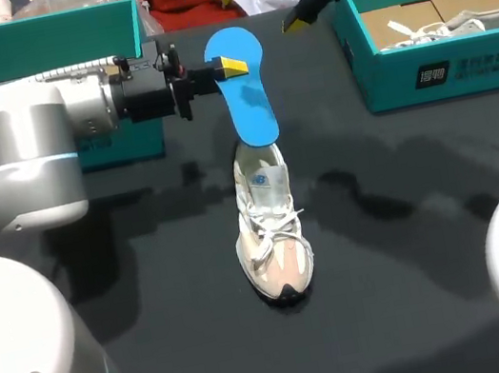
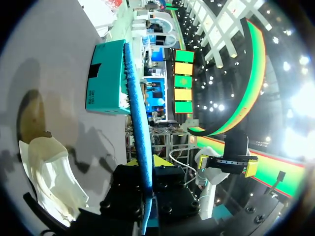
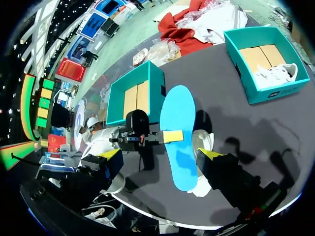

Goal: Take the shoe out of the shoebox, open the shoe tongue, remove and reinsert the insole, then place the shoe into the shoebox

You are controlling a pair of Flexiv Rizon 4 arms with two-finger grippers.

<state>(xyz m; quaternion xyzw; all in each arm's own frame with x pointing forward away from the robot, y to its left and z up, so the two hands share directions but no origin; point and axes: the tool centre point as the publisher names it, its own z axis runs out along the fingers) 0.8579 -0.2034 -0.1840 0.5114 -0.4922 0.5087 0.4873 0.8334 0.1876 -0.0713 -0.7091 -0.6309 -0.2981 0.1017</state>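
One blue insole [image 1: 247,90] hangs upright just above the shoe [image 1: 274,240] at table ctr, prob. lined up for reinsertion. L gripper [image 1: 226,65] pinches its edge from 9 o'clock. R gripper [image 1: 261,10] hovers at 12 o'clock, fingers spread, holding nothing.

The front wall of the shoebox [image 1: 387,90], at two o'clock from the shoe [image 1: 275,250], carries a rectangular black mark [image 1: 430,75]. At the mark's three o'clock are two short lines of dark characters [image 1: 477,64], too small to read with certainty. The shoe's tongue bears a pale patch [image 1: 265,181] with a blue emblem toward the shoe's twelve o'clock end, and the wrist views show dark print [image 2: 91,96] and a small dark mark [image 3: 274,93] on the box wall, none of it legible.
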